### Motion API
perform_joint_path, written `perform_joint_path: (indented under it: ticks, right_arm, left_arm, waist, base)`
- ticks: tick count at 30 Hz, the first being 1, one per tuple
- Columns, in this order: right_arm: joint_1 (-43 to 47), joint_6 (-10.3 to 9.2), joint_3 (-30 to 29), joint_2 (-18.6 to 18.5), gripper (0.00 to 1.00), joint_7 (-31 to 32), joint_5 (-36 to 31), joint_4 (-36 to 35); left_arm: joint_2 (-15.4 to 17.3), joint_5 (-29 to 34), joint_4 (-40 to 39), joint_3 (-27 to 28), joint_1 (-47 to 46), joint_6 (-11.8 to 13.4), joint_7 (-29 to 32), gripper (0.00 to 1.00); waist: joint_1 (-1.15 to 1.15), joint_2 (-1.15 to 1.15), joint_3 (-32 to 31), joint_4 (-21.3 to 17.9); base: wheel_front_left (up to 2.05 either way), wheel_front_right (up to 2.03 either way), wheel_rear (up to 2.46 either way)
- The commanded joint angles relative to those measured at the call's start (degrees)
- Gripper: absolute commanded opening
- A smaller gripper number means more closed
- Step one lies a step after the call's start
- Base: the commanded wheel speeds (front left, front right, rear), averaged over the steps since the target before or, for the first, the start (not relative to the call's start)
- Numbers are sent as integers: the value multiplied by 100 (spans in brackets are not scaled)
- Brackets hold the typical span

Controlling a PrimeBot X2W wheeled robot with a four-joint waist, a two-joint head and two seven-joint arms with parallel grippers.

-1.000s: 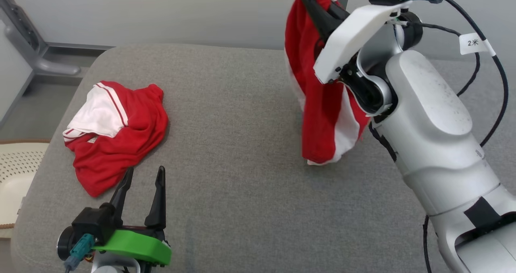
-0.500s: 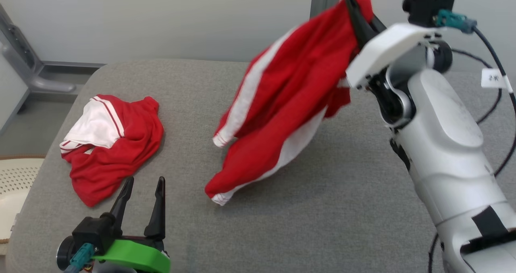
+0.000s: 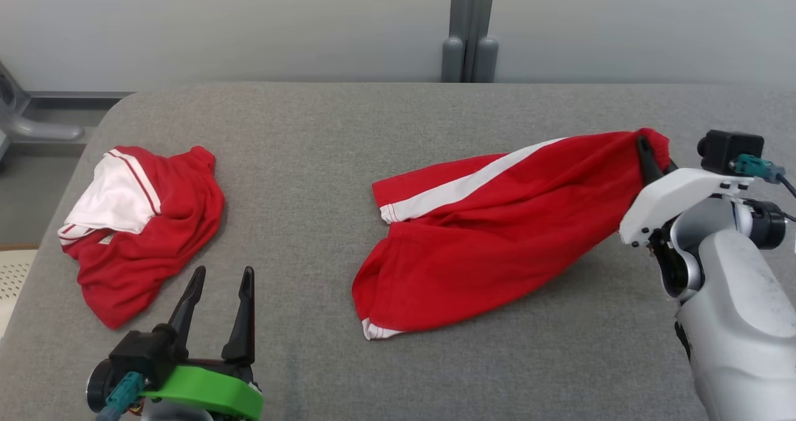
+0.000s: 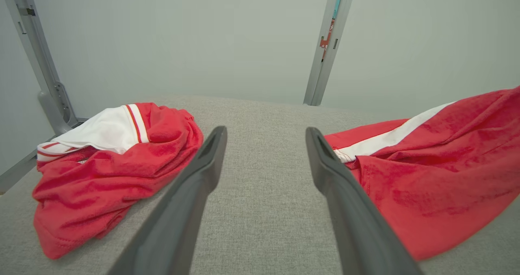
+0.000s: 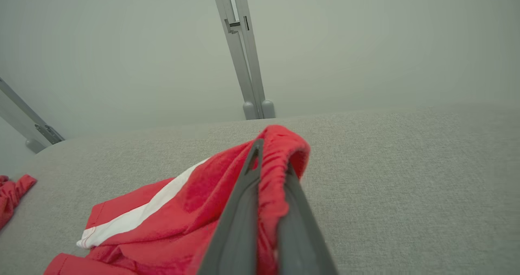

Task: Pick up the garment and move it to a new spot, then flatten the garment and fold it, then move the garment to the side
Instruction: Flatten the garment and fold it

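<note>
The garment (image 3: pixel 143 222), a red jersey with a white, red-striped sleeve, lies bunched at the left of the grey padded table (image 3: pixel 311 129); it also shows in the left wrist view (image 4: pixel 109 165). My left gripper (image 3: pixel 222 275) stands open just near of it, touching nothing, fingers spread (image 4: pixel 266 133). A second red cloth with a white side stripe (image 3: pixel 497 240) lies stretched across the middle right. My right gripper (image 3: pixel 647 153) is shut on its right end, which is bunched over the fingers (image 5: pixel 271 161) and held slightly above the table.
A grey post (image 3: pixel 469 29) stands behind the table's far edge and a grey frame (image 3: pixel 25 122) sits at the far left. A cream perforated object (image 3: pixel 9 278) is beside the table's left edge. Bare table lies between the two cloths.
The right arm swung down and rightward; the striped cloth went from hanging in the air to lying stretched on the table. The head camera shifted. The left gripper stayed put.
</note>
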Motion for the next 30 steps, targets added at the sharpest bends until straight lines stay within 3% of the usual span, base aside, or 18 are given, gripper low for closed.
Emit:
perform_joint_path:
  ticks: [1,9,12,18,30]
  right_arm:
    - [184,0,-108,1,0,45,-102,-292]
    - [1124,0,-742,318,0,839,-380,-2702]
    - [1113,0,-867,381,0,1155,-420,-2915]
    - [326,-1,-1042,166,0,1296,-671,-1848]
    - [-1264,0,-1492,-212,0,374,-1190,765]
  left_arm:
    - [-18,49,-12,-1,-106,-19,-3,100]
    - [-65,75,-106,-9,-199,-29,-3,100]
    - [-77,87,-139,10,-291,-36,-3,100]
    - [-152,165,-210,-94,-552,-69,-3,100]
    - [-225,222,-238,-262,-922,-115,-3,100]
  waist:
    - [0,0,40,-33]
    - [0,0,269,-28]
    - [0,0,424,-5]
    - [0,0,804,218]
    - [0,0,1370,1004]
  base:
    - [0,0,0]
    - [0,0,0]
    - [0,0,0]
    - [0,0,0]
    - [0,0,0]
